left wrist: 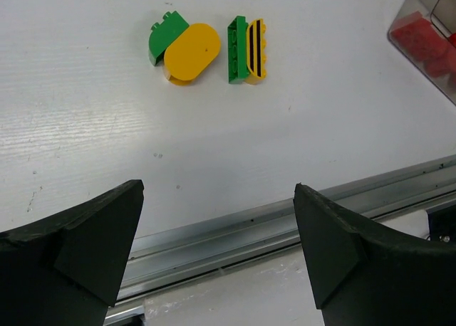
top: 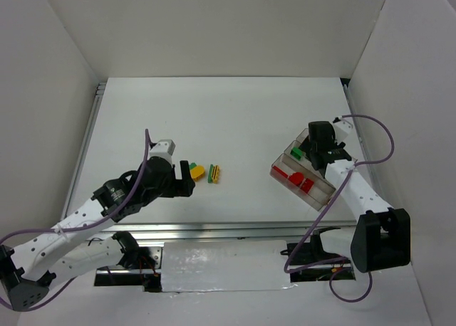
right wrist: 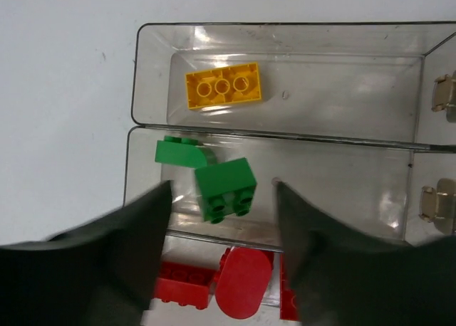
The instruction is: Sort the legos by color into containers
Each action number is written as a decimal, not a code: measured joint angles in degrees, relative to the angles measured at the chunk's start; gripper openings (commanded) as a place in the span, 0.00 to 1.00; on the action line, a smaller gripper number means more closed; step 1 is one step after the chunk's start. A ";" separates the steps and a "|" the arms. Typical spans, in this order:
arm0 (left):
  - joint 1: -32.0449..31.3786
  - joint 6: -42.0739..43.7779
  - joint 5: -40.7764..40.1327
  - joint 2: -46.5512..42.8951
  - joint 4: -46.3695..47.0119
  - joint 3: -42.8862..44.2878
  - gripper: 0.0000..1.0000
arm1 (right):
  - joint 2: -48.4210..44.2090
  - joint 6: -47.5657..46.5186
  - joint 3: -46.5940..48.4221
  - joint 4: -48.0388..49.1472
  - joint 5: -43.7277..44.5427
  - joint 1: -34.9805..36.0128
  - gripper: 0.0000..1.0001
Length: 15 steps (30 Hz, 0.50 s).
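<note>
Four loose legos lie on the white table: a green rounded brick [left wrist: 165,38] touching a yellow oval one [left wrist: 191,52], and a green flat brick [left wrist: 236,50] against a yellow striped one [left wrist: 256,50]. My left gripper [left wrist: 219,191] is open and empty, just short of them; it also shows in the top view [top: 184,178]. The clear three-compartment tray [right wrist: 285,134] holds a yellow brick [right wrist: 222,85], two green bricks [right wrist: 226,189] and several red ones [right wrist: 244,282]. My right gripper [right wrist: 223,185] hovers open over the green compartment, holding nothing.
The tray [top: 324,198] lies slanted at the right of the table under the right arm. A metal rail [left wrist: 235,233] runs along the table's near edge. White walls close in the left, back and right sides.
</note>
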 measured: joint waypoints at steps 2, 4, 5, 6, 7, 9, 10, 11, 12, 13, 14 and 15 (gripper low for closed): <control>0.00 -0.39 -0.66 0.20 0.00 -0.33 1.00 | 0.00 -0.31 0.00 -0.02 0.09 -0.20 0.82; 0.00 -1.42 -1.81 0.66 0.02 -0.39 0.99 | 0.00 -0.68 0.00 0.00 0.13 -0.20 0.88; 0.00 -1.73 -2.43 0.98 0.04 -0.39 1.00 | -0.02 -0.83 0.00 0.00 0.11 -0.20 0.90; 0.02 -2.05 -2.99 1.38 0.09 -0.42 1.00 | -0.02 -0.98 0.00 0.00 0.09 -0.20 0.91; 0.04 -2.43 -3.32 1.75 0.20 -0.42 0.99 | -0.09 -1.07 0.00 -0.02 -0.13 -0.20 0.98; 0.09 -2.97 -3.67 2.51 0.52 -0.50 1.00 | -0.55 -1.46 0.00 -0.02 -1.51 -0.15 1.00; 0.11 -3.13 -3.72 2.95 0.79 -0.55 1.00 | -1.18 -1.57 -0.07 0.02 -3.02 0.15 1.00; 0.11 -3.21 -3.78 3.41 1.16 -0.61 1.00 | -2.27 -1.70 -0.20 0.11 -4.46 0.85 1.00; 0.11 -3.34 -3.78 3.76 1.31 -0.63 0.99 | -3.41 -1.70 -0.28 0.33 -5.77 2.12 1.00; 0.11 -3.61 -3.85 4.13 1.44 -0.63 0.99 | -4.87 -1.60 -0.44 0.59 -5.79 4.98 1.00; 0.11 -4.26 -3.93 4.48 1.64 -0.63 1.00 | -6.08 -1.44 -0.44 0.72 -6.16 8.63 1.00; 0.11 -4.59 -4.04 4.68 1.68 -0.63 1.00 | -6.82 -1.05 -0.28 1.05 -6.32 12.68 1.00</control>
